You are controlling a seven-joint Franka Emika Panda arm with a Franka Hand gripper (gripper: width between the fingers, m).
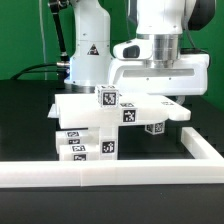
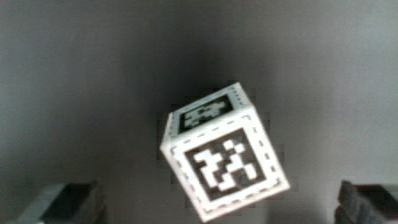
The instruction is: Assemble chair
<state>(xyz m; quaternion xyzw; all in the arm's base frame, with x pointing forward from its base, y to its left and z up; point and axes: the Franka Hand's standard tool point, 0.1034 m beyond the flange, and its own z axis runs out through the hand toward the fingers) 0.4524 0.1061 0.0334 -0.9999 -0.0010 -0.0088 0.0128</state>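
The chair's white pieces (image 1: 100, 125) lie bunched mid-table in the exterior view: flat panels stacked at the exterior view's left, and small tagged blocks (image 1: 128, 113) on and beside them. My gripper (image 1: 160, 92) hangs just over the right part of this cluster, its fingertips hidden behind a white panel. In the wrist view a tagged white block (image 2: 222, 150) lies tilted on the dark table below my gripper (image 2: 214, 203). The two fingers (image 2: 64, 205) stand far apart, one on either side of the block's near end, not touching it. The gripper is open and holds nothing.
A long white border frame (image 1: 110, 170) runs along the front and up the exterior view's right side (image 1: 200, 145). The arm's white base (image 1: 88, 50), with a warning sticker, stands behind the pieces. Dark table surface (image 1: 30, 110) surrounds them.
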